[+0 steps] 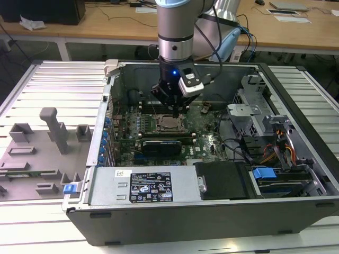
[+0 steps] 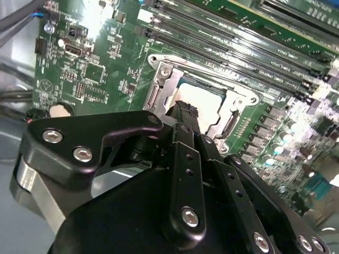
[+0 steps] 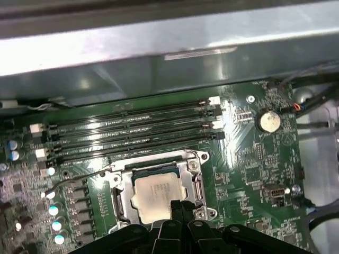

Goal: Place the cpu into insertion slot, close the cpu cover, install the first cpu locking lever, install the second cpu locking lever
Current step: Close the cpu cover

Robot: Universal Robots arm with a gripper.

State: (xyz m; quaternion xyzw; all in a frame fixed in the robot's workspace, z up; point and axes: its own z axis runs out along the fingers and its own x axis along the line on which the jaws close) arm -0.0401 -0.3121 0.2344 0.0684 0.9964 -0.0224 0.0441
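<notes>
closed and empty, the pincer (image 3: 177,205) hung just over the chip (image 3: 156,193), already seated under its cover (image 3: 197,182); beside it a loose lever (image 3: 74,180) seemingly wanted hooking down carefully.

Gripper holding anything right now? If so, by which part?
Nothing that shows. The gripper has its jaws shut together, tips at the edge of the cpu, which lies flat on the board, framed by the cpu cover.
</notes>
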